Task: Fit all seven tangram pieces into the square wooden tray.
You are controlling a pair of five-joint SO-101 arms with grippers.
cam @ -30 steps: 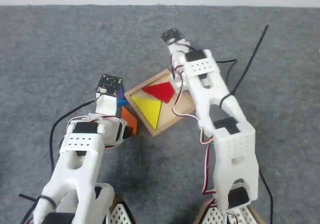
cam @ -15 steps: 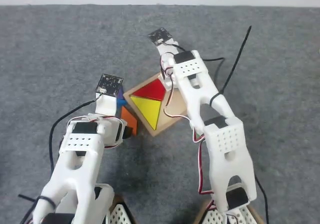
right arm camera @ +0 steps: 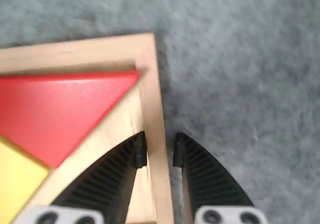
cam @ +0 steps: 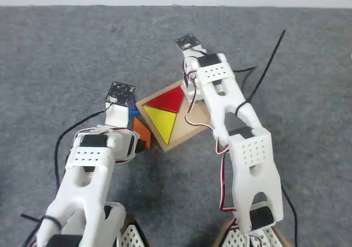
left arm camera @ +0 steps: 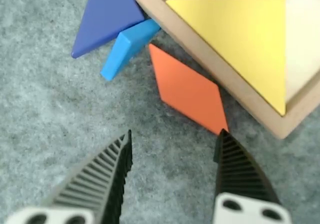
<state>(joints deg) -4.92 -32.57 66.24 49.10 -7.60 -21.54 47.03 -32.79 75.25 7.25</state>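
The square wooden tray (cam: 193, 127) lies at mid table, one corner pointing away from the arms. A red triangle (cam: 169, 100) and a yellow triangle (cam: 163, 121) lie inside it. My right gripper (right arm camera: 159, 143) straddles the tray's rim (right arm camera: 150, 84) near its far corner, one finger inside and one outside, slightly open around the rim. Just left of the tray lie an orange parallelogram (left arm camera: 187, 89), a light blue piece (left arm camera: 129, 47) and a dark blue triangle (left arm camera: 107, 17). Over the carpet, my left gripper (left arm camera: 175, 136) hangs open by the parallelogram's near tip.
Grey carpet (cam: 66, 54) covers the whole table, with open room at the far left and right. A black cable (cam: 268, 65) runs right of the right arm and another cable (cam: 66, 134) loops left of the left arm.
The right gripper swung left and then partly back, dragging the tray by its rim and turning it slightly. The red triangle now lies against the tray's far left wall. The left arm stayed still.
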